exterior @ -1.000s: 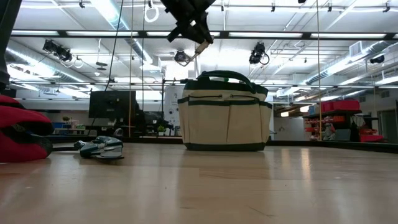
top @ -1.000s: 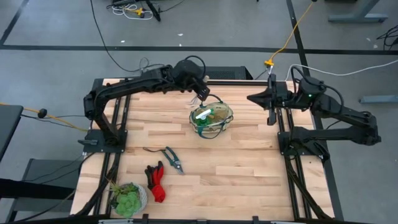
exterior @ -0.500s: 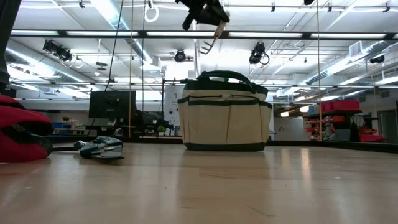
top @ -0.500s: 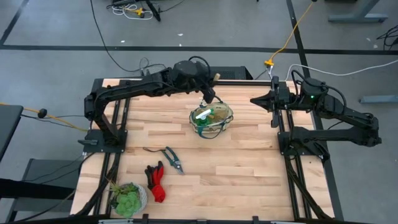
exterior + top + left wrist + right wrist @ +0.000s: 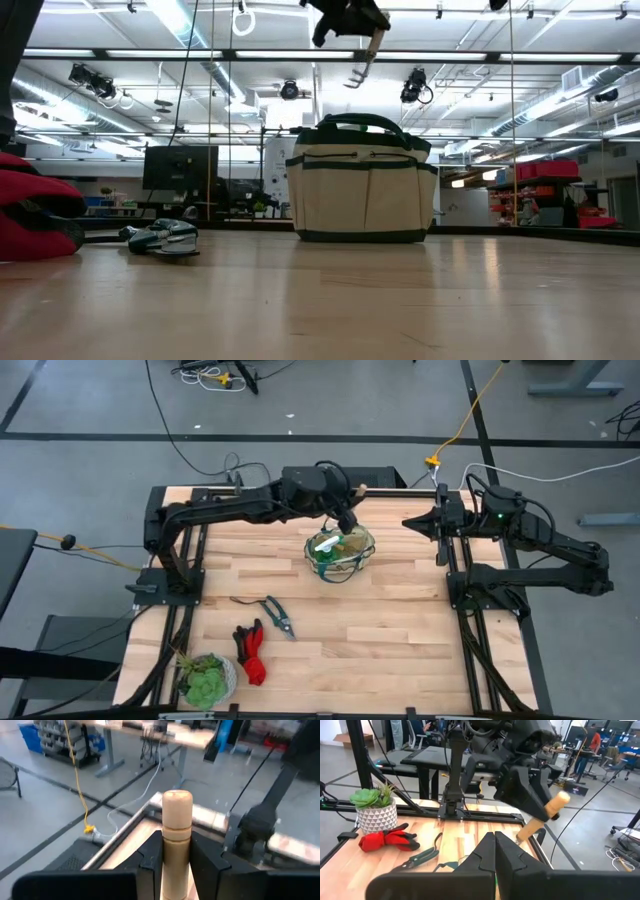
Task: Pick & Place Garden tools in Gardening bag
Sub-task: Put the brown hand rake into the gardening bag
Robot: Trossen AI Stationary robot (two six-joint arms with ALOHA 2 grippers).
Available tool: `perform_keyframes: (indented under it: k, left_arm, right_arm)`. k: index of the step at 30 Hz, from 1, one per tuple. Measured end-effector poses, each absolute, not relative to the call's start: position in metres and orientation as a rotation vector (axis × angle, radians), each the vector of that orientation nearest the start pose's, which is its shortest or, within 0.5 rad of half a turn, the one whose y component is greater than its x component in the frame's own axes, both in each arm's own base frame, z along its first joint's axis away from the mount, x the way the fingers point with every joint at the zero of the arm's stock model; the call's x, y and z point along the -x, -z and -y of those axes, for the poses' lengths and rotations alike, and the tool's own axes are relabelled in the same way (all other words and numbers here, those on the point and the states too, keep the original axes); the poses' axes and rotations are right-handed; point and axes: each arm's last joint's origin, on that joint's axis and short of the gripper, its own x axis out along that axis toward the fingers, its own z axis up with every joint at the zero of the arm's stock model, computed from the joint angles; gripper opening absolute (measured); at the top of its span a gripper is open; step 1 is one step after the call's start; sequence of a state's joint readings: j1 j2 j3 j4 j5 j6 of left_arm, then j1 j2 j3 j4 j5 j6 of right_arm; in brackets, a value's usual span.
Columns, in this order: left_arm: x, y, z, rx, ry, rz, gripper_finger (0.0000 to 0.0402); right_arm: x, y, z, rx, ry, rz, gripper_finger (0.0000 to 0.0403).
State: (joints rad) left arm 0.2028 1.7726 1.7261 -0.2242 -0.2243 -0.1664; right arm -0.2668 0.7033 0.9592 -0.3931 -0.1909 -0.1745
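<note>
High view: left gripper (image 5: 347, 520) sits at the upper centre of the frame, just off the upper rim of the gardening bag (image 5: 340, 550), fingers clamped on the wooden handle of a hand fork (image 5: 360, 60). In the low view its tines hang clear above the bag's handles. I'd centre the fork over the opening, point the tines down, lower past the handle loops, then let go. Shears (image 5: 277, 614) and gloves (image 5: 250, 652) lie lower left, well apart from the bag. Right gripper (image 5: 437, 523) is parked at right of centre, fingers closed on nothing.
</note>
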Motion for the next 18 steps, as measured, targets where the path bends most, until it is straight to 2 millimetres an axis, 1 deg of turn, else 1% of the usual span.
perform_keyframes:
  k: [3,5,6,8,10,12,14,16,18]
  left_arm:
    - [-0.413,-0.380,-0.090,0.143,-0.438,-0.207,0.0080]
    - [-0.417,-0.374,-0.090,0.137,-0.439,-0.219,0.0080]
    - [-0.421,-0.373,-0.091,0.139,-0.435,-0.186,0.0080]
    - [-0.424,-0.369,-0.091,0.139,-0.429,-0.200,0.0080]
    - [-0.432,-0.364,-0.093,0.139,-0.425,-0.165,0.0080]
    - [-0.434,-0.357,-0.093,0.139,-0.420,-0.201,0.0080]
    - [-0.442,-0.350,-0.095,0.135,-0.419,-0.177,0.0080]
    - [-0.443,-0.341,-0.095,0.133,-0.423,-0.223,0.0080]
    - [-0.448,-0.339,-0.096,0.129,-0.424,-0.195,0.0080]
  right_arm:
    - [-0.132,-0.380,0.030,0.141,0.063,-0.149,0.0000]
    - [-0.132,-0.380,0.030,0.140,0.062,-0.153,0.0000]
    - [-0.132,-0.380,0.030,0.140,0.062,-0.154,0.0000]
    - [-0.133,-0.379,0.030,0.139,0.062,-0.157,0.0000]
    - [-0.133,-0.379,0.031,0.139,0.062,-0.157,0.0000]
    - [-0.133,-0.379,0.031,0.143,0.061,-0.157,0.0000]
    - [-0.133,-0.379,0.031,0.149,0.061,-0.159,0.0000]
    - [-0.133,-0.379,0.030,0.154,0.059,-0.162,0.0000]
    - [-0.133,-0.379,0.030,0.156,0.060,-0.163,0.0000]
